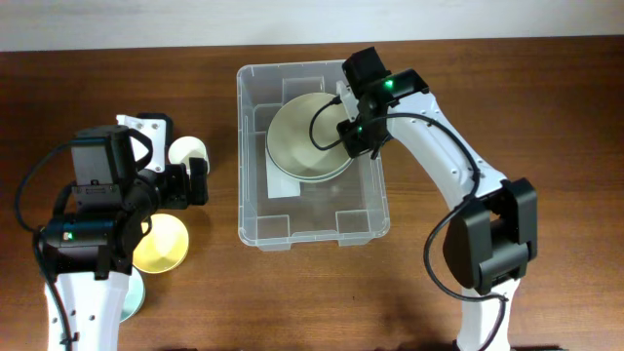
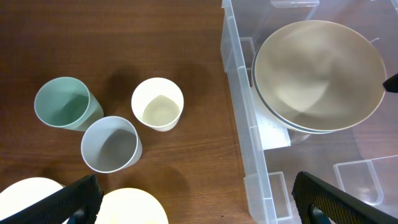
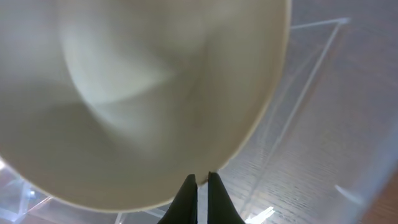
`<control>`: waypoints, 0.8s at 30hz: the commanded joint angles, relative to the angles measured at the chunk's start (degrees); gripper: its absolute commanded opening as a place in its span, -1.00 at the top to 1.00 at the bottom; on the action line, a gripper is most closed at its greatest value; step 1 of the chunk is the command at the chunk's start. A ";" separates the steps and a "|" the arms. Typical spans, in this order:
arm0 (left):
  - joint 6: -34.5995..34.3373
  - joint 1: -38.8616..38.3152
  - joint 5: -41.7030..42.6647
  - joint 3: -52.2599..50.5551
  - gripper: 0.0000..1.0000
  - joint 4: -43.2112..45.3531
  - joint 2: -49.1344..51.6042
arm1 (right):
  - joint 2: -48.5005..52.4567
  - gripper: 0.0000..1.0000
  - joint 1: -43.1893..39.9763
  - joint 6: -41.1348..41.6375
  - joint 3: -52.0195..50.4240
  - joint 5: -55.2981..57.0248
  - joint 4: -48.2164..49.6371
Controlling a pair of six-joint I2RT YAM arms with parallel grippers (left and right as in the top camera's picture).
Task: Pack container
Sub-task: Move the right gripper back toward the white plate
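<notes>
Our right gripper (image 3: 199, 182) pinches narrow on the beige bowl (image 3: 143, 81) at its rim, we reckon to settle it level in the container (image 1: 255, 210) directly beneath the fingers, while our left gripper (image 2: 196, 196) hangs wide open, white cup (image 2: 157, 103) just ahead, ready for picking.

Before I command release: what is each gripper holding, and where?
The right gripper pinches the round beige bowl by its rim, inside the clear plastic bin. The left gripper holds nothing.
</notes>
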 commanded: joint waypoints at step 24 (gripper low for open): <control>-0.39 0.09 -0.24 1.11 -0.99 0.13 0.42 | -9.44 0.84 -0.98 2.56 7.45 1.95 -0.37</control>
